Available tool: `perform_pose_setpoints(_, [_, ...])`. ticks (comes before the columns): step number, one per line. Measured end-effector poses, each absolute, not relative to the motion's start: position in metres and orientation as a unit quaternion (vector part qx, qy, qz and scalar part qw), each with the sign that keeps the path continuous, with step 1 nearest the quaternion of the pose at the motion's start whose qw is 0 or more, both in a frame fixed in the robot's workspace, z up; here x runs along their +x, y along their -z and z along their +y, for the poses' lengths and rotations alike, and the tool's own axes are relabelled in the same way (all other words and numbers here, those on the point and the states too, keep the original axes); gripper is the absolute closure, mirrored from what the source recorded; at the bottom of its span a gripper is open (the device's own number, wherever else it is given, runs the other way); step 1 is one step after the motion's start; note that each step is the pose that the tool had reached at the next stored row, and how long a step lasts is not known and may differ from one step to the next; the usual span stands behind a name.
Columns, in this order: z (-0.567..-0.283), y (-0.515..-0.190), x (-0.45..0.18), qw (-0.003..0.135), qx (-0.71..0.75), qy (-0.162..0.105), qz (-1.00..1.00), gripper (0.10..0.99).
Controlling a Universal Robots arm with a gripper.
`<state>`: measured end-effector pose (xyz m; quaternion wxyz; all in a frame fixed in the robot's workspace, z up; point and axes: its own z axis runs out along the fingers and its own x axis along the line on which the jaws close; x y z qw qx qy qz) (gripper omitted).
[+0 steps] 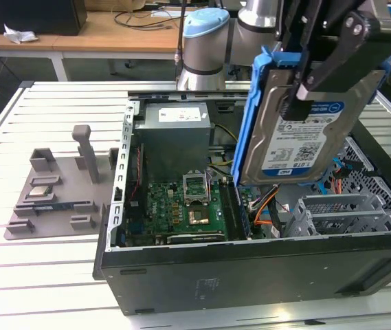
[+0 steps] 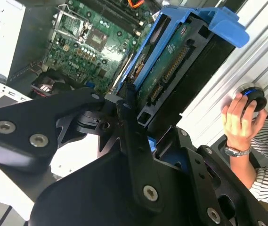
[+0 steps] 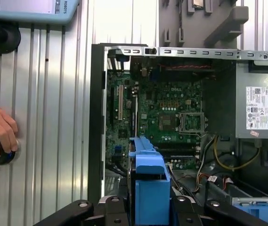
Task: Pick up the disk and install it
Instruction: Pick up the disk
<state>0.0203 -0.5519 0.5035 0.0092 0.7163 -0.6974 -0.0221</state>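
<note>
Hanging in the upper part of the exterior view's right, the gripper is pinching the disk, its fingers pressed onto the two flat faces. The disk is sitting tilted in mid-air above the open computer case, label facing out, well clear of the motherboard. In the second wrist view a person's hand is resting on a round black puck.

The robot arm is made of fat round tubes in shiny silver-grey. One joint has a light blue cap on it, like a lid. The gripper is all black, built from flat bars with rounded ends. In the second wrist view, round silver screws sit in the black bars.
</note>
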Motion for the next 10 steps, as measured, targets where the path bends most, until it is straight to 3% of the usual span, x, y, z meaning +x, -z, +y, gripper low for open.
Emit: perform_pose_setpoints(10, [-0.555, -0.492, 0.066, 0.012, 0.716, 0.025, -0.697, 0.718])
